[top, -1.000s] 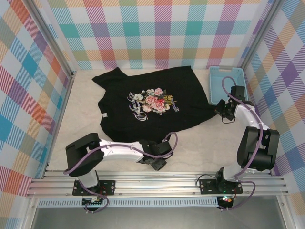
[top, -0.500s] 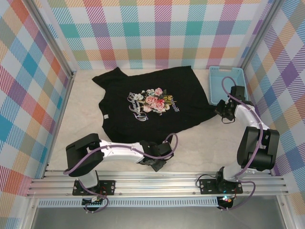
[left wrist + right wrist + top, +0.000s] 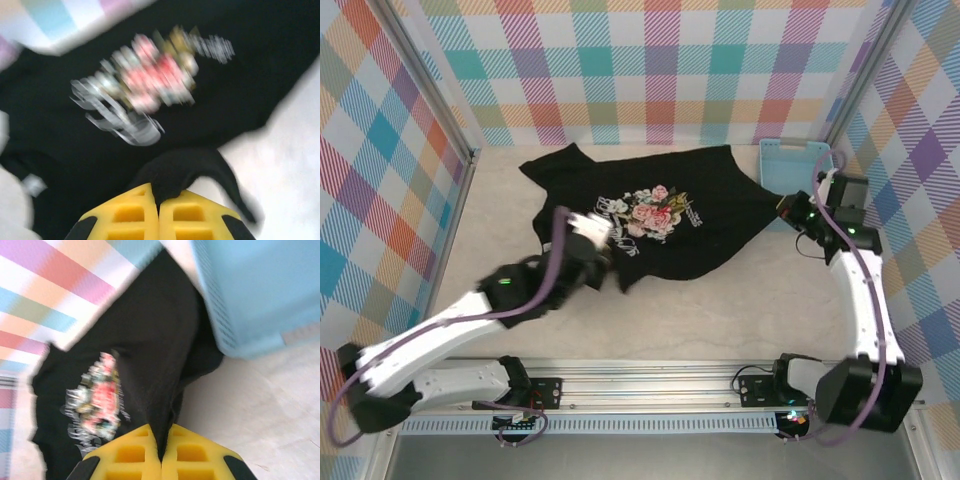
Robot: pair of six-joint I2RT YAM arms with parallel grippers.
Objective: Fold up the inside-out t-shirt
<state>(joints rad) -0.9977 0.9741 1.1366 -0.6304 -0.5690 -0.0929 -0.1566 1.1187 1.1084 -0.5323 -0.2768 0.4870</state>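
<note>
Left gripper (image 3: 159, 194): pinched on a raised fold at the near hem of the black t-shirt (image 3: 240, 75).
Right gripper (image 3: 161, 442): clamped on its right edge, beside the light-blue basket (image 3: 250, 290).
T-shirt: spread on the table (image 3: 740, 310), floral print up.

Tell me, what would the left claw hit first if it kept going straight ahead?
Probably the t-shirt itself: the left gripper is shut on a fold of it, with the flower print just ahead.

White arms (image 3: 445, 328) carry purple cables (image 3: 557, 250), yellow pincer pads (image 3: 131, 214)
</note>
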